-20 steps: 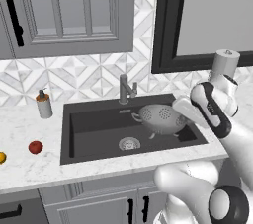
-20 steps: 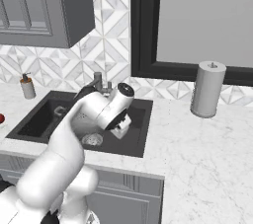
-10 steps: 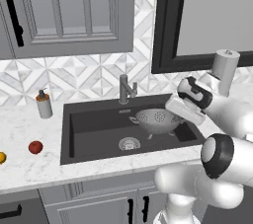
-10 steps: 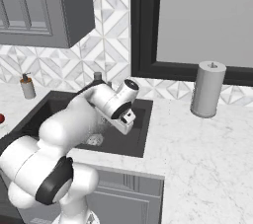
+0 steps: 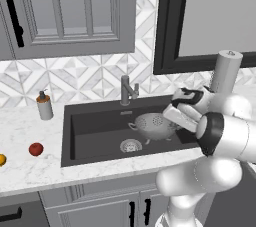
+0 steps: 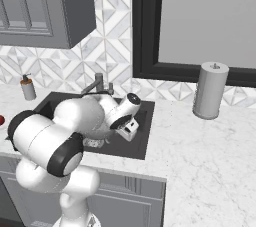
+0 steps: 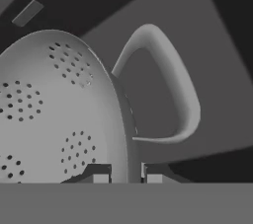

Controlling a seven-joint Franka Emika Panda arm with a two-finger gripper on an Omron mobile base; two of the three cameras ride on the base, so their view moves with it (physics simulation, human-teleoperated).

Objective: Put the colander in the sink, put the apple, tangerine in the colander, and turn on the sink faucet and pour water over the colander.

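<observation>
Left base view shows the large rectangular dark charcoal sink (image 5: pixel 100 126) set into the white marbled stone counter (image 5: pixel 30 168), with its round silver drain (image 5: pixel 131 145) near the middle of the floor. At the far edge of the basin stands the short grey metal sink faucet (image 5: pixel 127 90), its spout angled out over the basin. On the far right of the counter stands a tall grey cylindrical paper-towel holder (image 5: pixel 226 71).

Inside the sink, right of the drain, hangs the round grey metal colander dotted with small holes (image 5: pixel 154 124), upright above the basin floor. The two-finger gripper (image 7: pixel 125 174) is at the colander's right rim: in the hand view its two dark fingertips (image 7: pixel 100 173) stand one on each side of the rim's edge, close together, beside the looped side handle (image 7: pixel 168 85). They hold the colander by its rim.

Left of the sink, at the back of the counter, stands a small grey soap dispenser bottle with a brown pump (image 5: pixel 44 106). Nearer, well left of the basin, lies the small round red apple (image 5: pixel 35 149), and further left, at the picture's edge, the small round orange-yellow tangerine (image 5: pixel 2 160).
</observation>
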